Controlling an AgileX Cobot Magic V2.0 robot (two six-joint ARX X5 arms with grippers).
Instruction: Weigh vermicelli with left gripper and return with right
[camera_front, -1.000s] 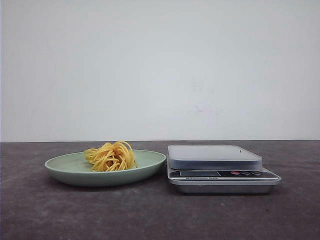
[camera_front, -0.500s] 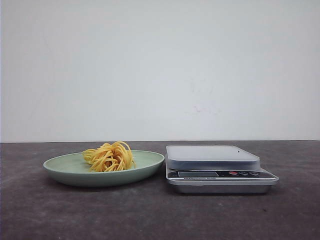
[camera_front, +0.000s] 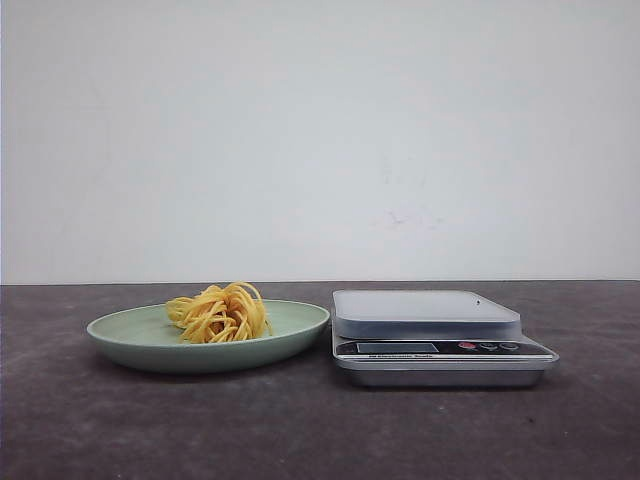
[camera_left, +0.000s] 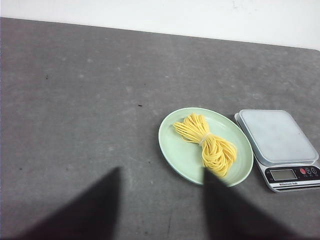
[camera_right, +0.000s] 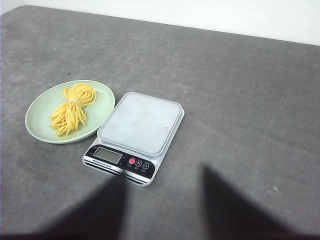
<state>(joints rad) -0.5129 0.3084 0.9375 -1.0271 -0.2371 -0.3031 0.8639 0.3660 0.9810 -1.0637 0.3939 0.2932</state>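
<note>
The vermicelli (camera_front: 220, 312) is a yellow noodle bundle lying on the pale green plate (camera_front: 130, 335), left of the silver kitchen scale (camera_front: 430, 315), whose platform is bare. In the left wrist view the vermicelli (camera_left: 207, 144) lies on the plate (camera_left: 180, 150), with the scale (camera_left: 277, 136) beside it. My left gripper (camera_left: 161, 172) is open and empty, high above the table next to the plate. In the right wrist view the vermicelli (camera_right: 71, 109), plate (camera_right: 40, 120) and scale (camera_right: 140, 122) show. My right gripper (camera_right: 162, 172) is open and empty, high above the table near the scale's display end.
The dark grey table (camera_front: 300, 430) carries only the plate and scale. A white wall (camera_front: 320, 140) stands behind it. Neither arm shows in the front view.
The plate and scale appear a few pixels further left than in the oldest front view; nothing else differs.
</note>
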